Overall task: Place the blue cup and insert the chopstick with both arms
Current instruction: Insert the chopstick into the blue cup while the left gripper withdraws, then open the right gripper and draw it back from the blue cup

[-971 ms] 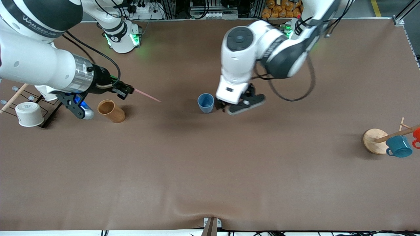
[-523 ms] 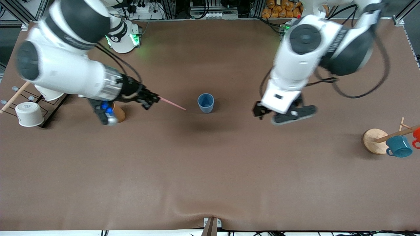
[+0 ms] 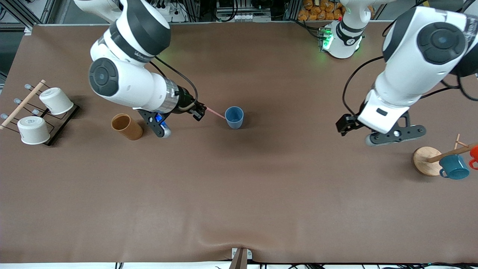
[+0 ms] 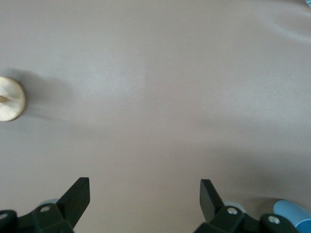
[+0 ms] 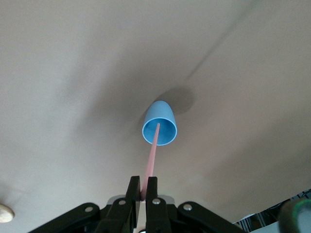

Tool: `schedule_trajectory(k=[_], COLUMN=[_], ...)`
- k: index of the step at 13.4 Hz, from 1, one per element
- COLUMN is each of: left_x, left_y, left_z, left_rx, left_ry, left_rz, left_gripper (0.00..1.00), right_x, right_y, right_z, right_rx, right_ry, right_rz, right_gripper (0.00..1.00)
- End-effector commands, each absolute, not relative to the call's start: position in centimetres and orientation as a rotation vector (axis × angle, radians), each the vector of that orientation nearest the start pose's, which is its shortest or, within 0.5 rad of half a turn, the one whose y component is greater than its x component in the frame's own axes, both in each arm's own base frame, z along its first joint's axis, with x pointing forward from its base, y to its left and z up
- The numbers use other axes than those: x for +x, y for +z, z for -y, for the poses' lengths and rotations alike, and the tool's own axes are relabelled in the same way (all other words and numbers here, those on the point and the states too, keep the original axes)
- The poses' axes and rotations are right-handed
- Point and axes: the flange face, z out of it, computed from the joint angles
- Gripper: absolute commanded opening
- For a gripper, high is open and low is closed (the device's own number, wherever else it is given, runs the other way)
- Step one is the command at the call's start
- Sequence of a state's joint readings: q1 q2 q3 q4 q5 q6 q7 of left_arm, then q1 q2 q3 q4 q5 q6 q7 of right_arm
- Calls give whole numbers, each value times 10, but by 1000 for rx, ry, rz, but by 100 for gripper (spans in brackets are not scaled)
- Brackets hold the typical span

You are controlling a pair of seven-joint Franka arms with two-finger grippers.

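The blue cup (image 3: pixel 234 117) stands upright mid-table, open end up, and also shows in the right wrist view (image 5: pixel 159 124). My right gripper (image 3: pixel 199 111) is shut on the pale-pink chopstick (image 3: pixel 216 113), just beside the cup toward the right arm's end. The stick points at the cup and its tip reaches the rim. In the right wrist view the chopstick (image 5: pixel 152 155) runs from my right gripper (image 5: pixel 143 187) to the cup's mouth. My left gripper (image 3: pixel 343 125) is open and empty over bare table, between the cup and the mug stand; the left wrist view shows it (image 4: pixel 145 194) holding nothing.
A brown cup stands upright beside the right arm. A black rack (image 3: pixel 56 127) with white cups (image 3: pixel 33 129) stands at the right arm's end. A wooden mug stand (image 3: pixel 425 160) with a teal mug (image 3: pixel 453 167) and a red mug (image 3: pixel 474 153) stands at the left arm's end.
My right gripper has carried the chopstick toward the cup until its tip reaches the rim. My left arm has swung away from the cup toward the mug stand.
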State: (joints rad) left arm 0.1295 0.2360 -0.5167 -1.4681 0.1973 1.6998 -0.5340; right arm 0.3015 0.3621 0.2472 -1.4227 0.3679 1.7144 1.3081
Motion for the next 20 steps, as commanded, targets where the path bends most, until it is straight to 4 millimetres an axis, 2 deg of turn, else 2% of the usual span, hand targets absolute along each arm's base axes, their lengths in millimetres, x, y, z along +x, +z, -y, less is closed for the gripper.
schedule_trajectory(k=[1, 3, 6, 7, 8, 11, 13, 16, 18, 20], left_x=[590, 590, 592, 591, 586, 578, 573, 565, 558, 550], left_y=[578, 587, 596, 600, 604, 610, 615, 614, 616, 616], left_z=[167, 145, 95, 83, 74, 61, 49, 40, 36, 35], left_rx=[-3067, -3054, -3093, -3104, -3099, -3090, -3091, -3117, -3121, -3120], left_ry=[-79, -98, -56, -52, -48, -43, -51, -34, -40, -38], left_rz=[140, 66, 20, 5, -3, -12, -10, -25, -21, -21], left_gripper=[100, 100, 100, 100, 100, 100, 100, 100, 100, 100], right_x=[544, 535, 526, 525, 526, 532, 546, 571, 578, 587], right_y=[488, 467, 448, 442, 436, 442, 465, 521, 543, 557], right_z=[-370, -386, -398, -402, -403, -398, -380, -322, -292, -256], right_rx=[-2631, -2631, -2637, -2635, -2619, -2620, -2623, -2676, -2723, -2760], right_ry=[547, 523, 515, 528, 540, 497, 466, 487, 468, 486], right_rz=[-1190, -1198, -1195, -1221, -1272, -1294, -1305, -1354, -1351, -1267], right_gripper=[0, 0, 0, 41, 99, 100, 100, 100, 100, 100])
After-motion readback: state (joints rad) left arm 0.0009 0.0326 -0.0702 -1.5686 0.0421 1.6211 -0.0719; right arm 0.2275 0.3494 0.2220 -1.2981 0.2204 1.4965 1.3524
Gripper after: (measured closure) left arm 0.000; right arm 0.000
